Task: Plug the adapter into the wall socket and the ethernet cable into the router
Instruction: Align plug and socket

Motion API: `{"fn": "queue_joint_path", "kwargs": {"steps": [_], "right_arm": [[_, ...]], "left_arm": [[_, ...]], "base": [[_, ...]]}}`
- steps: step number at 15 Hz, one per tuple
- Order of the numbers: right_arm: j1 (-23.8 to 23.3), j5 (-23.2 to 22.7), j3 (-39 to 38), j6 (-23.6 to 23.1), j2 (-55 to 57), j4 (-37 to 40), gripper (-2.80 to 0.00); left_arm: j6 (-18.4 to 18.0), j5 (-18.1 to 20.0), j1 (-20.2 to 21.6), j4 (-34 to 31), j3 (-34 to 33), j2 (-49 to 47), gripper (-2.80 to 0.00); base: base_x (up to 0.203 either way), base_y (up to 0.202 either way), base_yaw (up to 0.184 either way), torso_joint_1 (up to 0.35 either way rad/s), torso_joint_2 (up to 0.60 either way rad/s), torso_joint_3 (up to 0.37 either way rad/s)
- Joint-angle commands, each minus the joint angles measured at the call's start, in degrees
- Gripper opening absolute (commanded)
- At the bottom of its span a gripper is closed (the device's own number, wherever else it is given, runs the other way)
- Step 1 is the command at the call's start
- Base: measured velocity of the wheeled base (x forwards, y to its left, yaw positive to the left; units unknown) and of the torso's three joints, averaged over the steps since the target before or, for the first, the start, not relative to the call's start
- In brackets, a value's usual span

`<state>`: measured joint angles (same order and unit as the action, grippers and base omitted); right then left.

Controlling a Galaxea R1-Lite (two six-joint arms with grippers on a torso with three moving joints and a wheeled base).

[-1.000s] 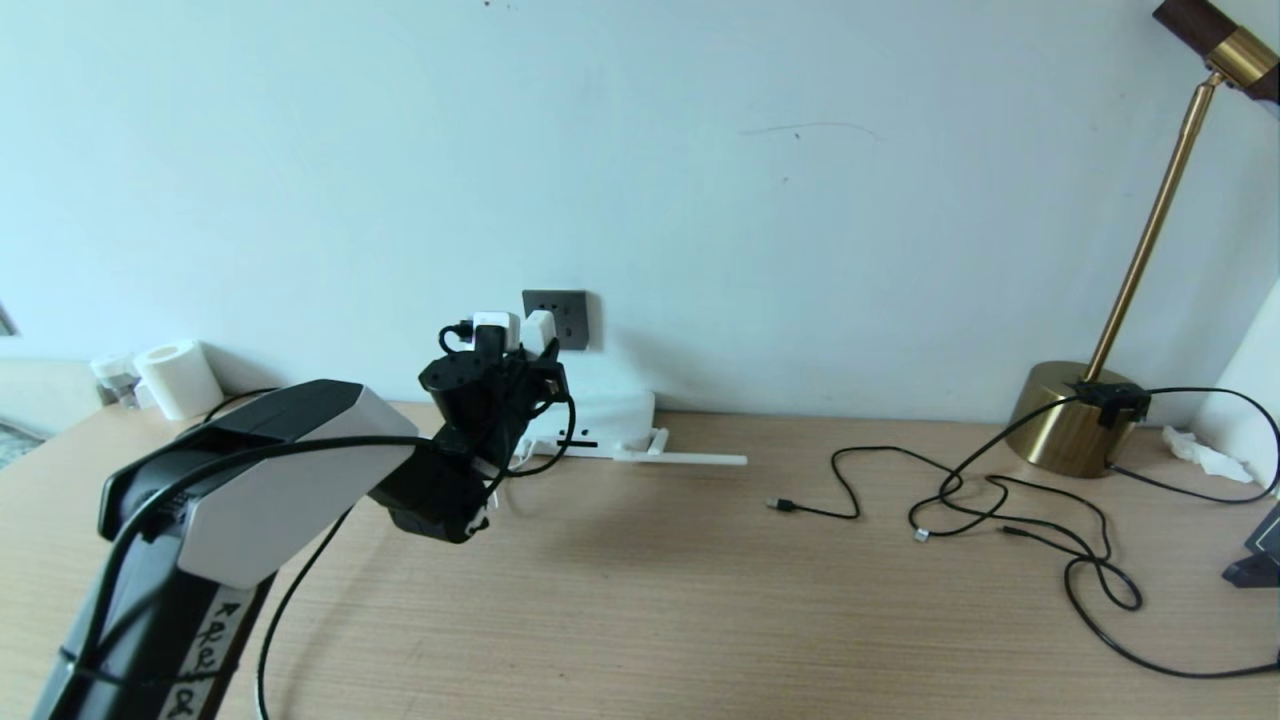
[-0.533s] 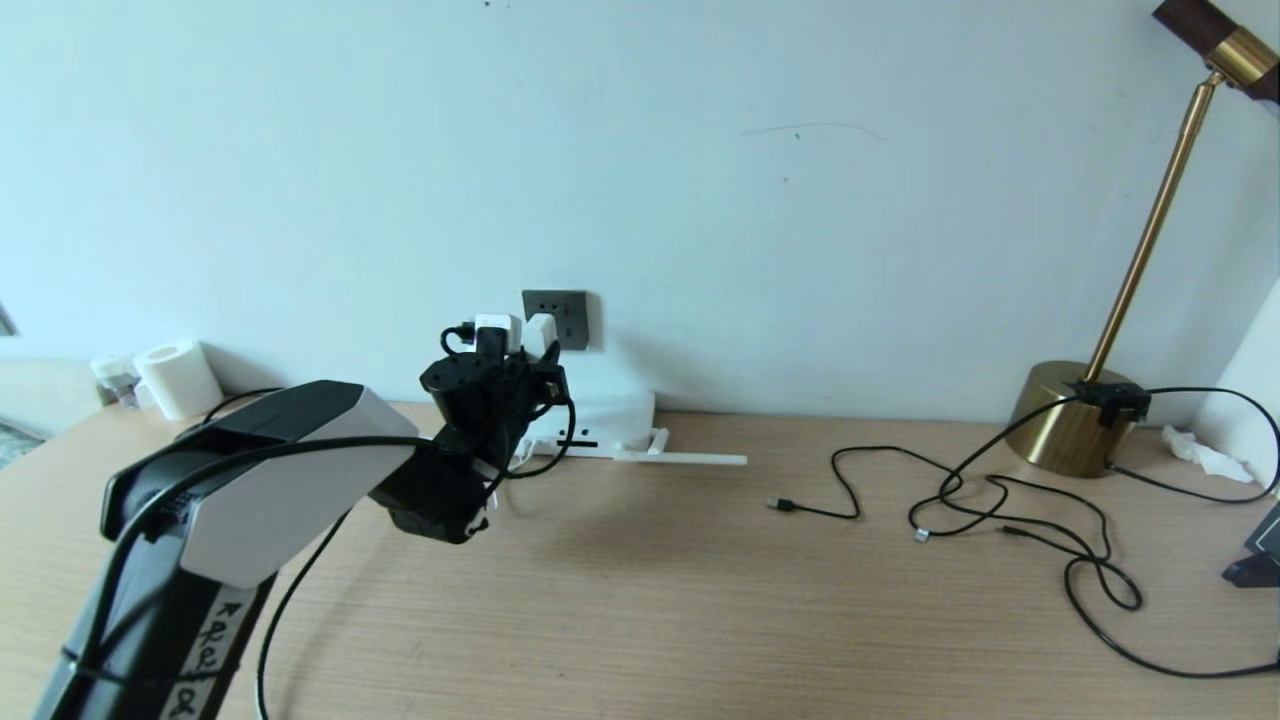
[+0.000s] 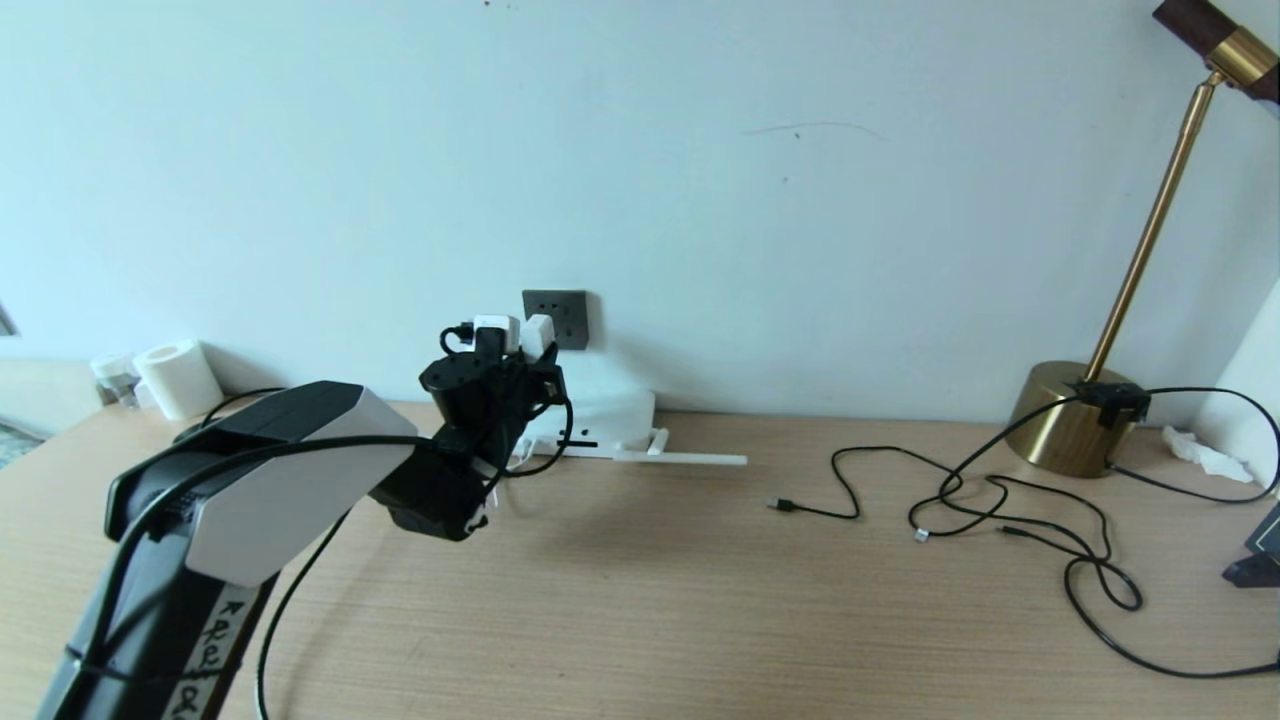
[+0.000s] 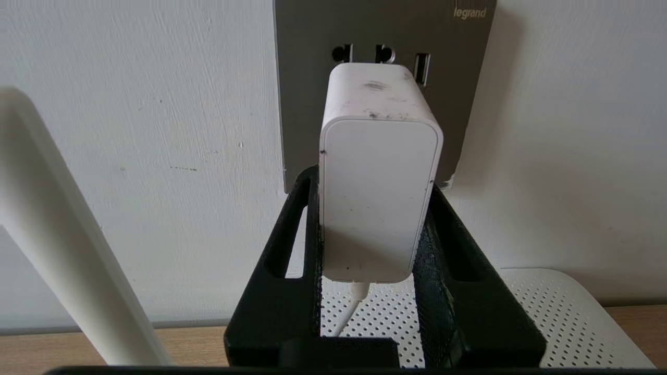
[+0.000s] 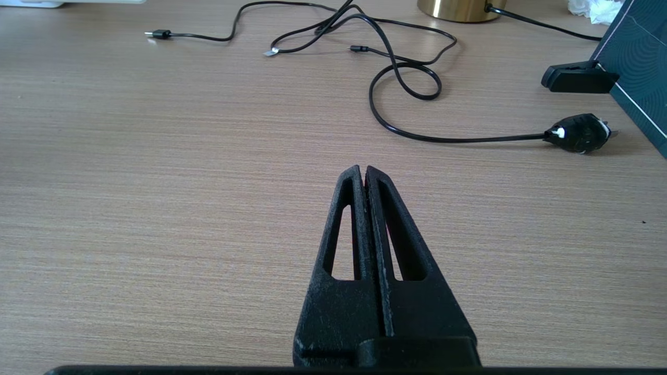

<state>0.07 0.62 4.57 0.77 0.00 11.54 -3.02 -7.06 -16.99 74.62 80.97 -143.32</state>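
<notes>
The white adapter is held between the fingers of my left gripper, which is shut on it. Its far end rests against the dark grey wall socket, just under two round pin holes; its pins are hidden. In the head view the adapter sits at the socket. The white router lies below, one antenna flat on the desk. The ethernet cable lies loose at the right, its clear plug on the desk. My right gripper hangs shut and empty over bare desk.
A brass lamp stands at the back right with thin black cables and a black mains plug around it. A paper roll sits at the back left. A dark box stands at the right edge.
The left arm has barely shifted, with the adapter still held at the socket. Nothing else has moved.
</notes>
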Motion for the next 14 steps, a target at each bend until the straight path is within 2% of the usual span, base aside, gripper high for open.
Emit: {"fn": "queue_joint_path", "kwargs": {"steps": [1, 14], "right_arm": [[0.0, 0.0, 0.0, 0.0, 0.1, 0.1, -2.80], [0.0, 0.0, 0.0, 0.0, 0.1, 0.1, -2.80]], "left_arm": [[-0.1, -0.1, 0.0, 0.4, 0.2, 0.0, -2.80], [-0.1, -0.1, 0.0, -2.0, 3.9, -1.5, -2.80]], "base": [[0.000, 0.000, 0.000, 0.000, 0.00, 0.000], [0.000, 0.000, 0.000, 0.000, 0.00, 0.000]]}}
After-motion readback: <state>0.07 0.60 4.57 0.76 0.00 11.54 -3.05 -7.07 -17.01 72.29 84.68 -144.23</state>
